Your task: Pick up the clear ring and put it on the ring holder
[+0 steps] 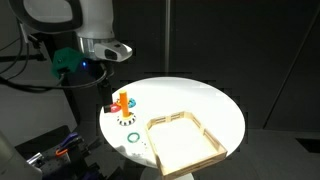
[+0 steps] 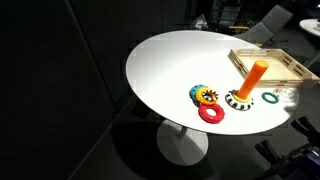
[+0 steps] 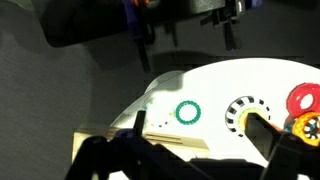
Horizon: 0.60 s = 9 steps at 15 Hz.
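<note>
The clear ring is a small see-through ring (image 1: 131, 137) lying flat on the round white table, between the ring holder and the wooden tray; it also shows in an exterior view (image 2: 270, 97) and in the wrist view (image 3: 188, 113). The ring holder is a short upright orange peg (image 1: 123, 102) (image 2: 256, 78) with a black-and-white striped ring (image 2: 240, 100) (image 3: 245, 112) around its foot. My gripper (image 1: 107, 55) hangs high above the table's edge near the peg. In the wrist view its dark fingers (image 3: 200, 155) are spread apart and empty.
A shallow pale wooden tray (image 1: 213, 143) (image 2: 292, 62) (image 3: 108, 140) sits on the table beside the green ring. A red ring, a yellow ring and a blue ring (image 2: 205, 95) lie next to the peg. The table edge (image 2: 140, 90) drops to a dark floor.
</note>
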Motion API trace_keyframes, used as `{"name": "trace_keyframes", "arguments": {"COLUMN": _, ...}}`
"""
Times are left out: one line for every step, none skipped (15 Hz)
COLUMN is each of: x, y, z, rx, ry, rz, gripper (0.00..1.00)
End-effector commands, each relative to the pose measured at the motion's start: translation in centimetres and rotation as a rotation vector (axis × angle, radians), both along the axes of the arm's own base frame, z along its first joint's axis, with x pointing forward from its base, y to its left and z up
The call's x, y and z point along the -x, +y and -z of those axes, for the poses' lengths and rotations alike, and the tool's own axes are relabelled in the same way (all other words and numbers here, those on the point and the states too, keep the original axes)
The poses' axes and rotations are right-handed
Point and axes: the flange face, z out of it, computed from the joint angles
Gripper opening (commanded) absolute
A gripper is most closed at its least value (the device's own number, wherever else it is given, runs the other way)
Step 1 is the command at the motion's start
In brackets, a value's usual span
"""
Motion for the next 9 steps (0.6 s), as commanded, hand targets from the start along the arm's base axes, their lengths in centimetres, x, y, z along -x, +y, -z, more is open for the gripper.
{"name": "trace_keyframes", "arguments": {"x": -0.62, "y": -1.19, "z": 2.8, "rx": 0.071, "ry": -0.052, "rz": 0.033, "gripper": 1.0}}
{"name": "trace_keyframes", "arguments": {"x": -1.38, "y": -1.71, "z": 3.1, "rx": 0.079, "ry": -0.064, "rz": 0.04, "gripper": 1.0}}
{"name": "trace_keyframes", "arguments": {"x": -1.38, "y": -1.83, "z": 3.56, "rx": 0.083, "ry": -0.073, "rz": 0.044, "gripper": 1.0}}
{"name": "trace_keyframes", "arguments": {"x": -0.9, "y": -1.35, "z": 2.86, "rx": 0.052, "ry": -0.065, "rz": 0.026, "gripper": 1.0}}
{"name": "trace_keyframes", "arguments": {"x": -1.04, "y": -1.48, "z": 3.28, "rx": 0.053, "ry": -0.061, "rz": 0.029, "gripper": 1.0}}
{"name": "trace_keyframes", "arguments": {"x": -1.06, "y": -1.48, "z": 3.43, "rx": 0.052, "ry": -0.057, "rz": 0.028, "gripper": 1.0}}
{"name": "trace_keyframes", "arguments": {"x": -1.07, "y": -1.48, "z": 3.42, "rx": 0.052, "ry": -0.057, "rz": 0.028, "gripper": 1.0}}
{"name": "trace_keyframes", "arguments": {"x": -1.08, "y": -1.48, "z": 3.38, "rx": 0.052, "ry": -0.058, "rz": 0.028, "gripper": 1.0}}
{"name": "trace_keyframes", "arguments": {"x": -1.07, "y": -1.47, "z": 3.3, "rx": 0.052, "ry": -0.059, "rz": 0.028, "gripper": 1.0}}
